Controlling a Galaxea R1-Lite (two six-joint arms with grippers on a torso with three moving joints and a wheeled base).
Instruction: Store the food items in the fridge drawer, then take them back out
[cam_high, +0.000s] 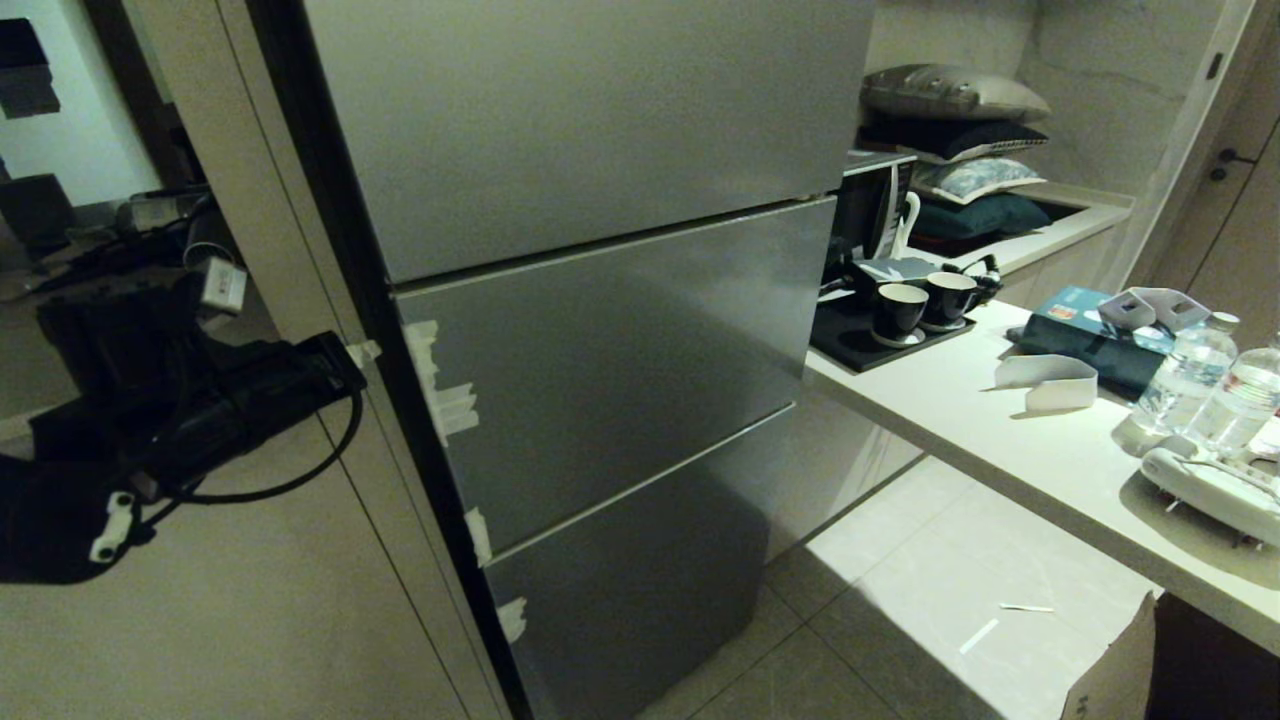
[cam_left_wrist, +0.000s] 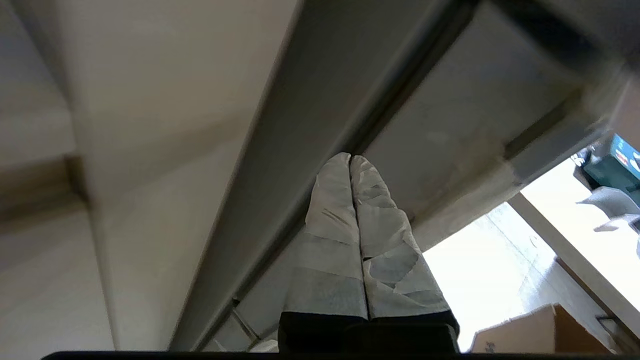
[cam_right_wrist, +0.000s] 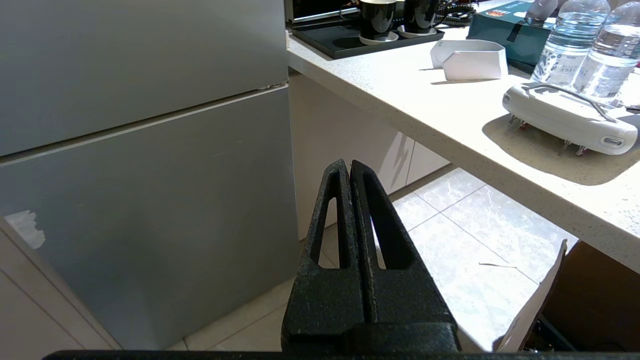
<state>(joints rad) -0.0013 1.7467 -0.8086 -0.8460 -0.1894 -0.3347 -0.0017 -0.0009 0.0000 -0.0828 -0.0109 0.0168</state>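
The grey fridge (cam_high: 620, 350) stands shut, its three door fronts closed, so the fridge drawer is hidden behind them. No food items are in view. My left gripper (cam_high: 362, 352) reaches in from the left at the fridge's left edge, level with the middle door. In the left wrist view its white-taped fingers (cam_left_wrist: 330, 225) are pressed together with nothing between them. The left gripper's tips (cam_left_wrist: 350, 159) sit close to the dark seam beside the fridge door (cam_left_wrist: 450, 125). My right gripper (cam_right_wrist: 348, 164) is shut and empty, low over the tiled floor beside the fridge (cam_right_wrist: 150, 175).
A pale cabinet panel (cam_high: 250, 600) flanks the fridge on the left. To the right runs a counter (cam_high: 960, 430) with a black tray of cups (cam_high: 900, 310), a teal box (cam_high: 1080, 335), water bottles (cam_high: 1190, 375) and a white device (cam_high: 1215, 490). A cardboard box (cam_high: 1110, 670) stands on the floor.
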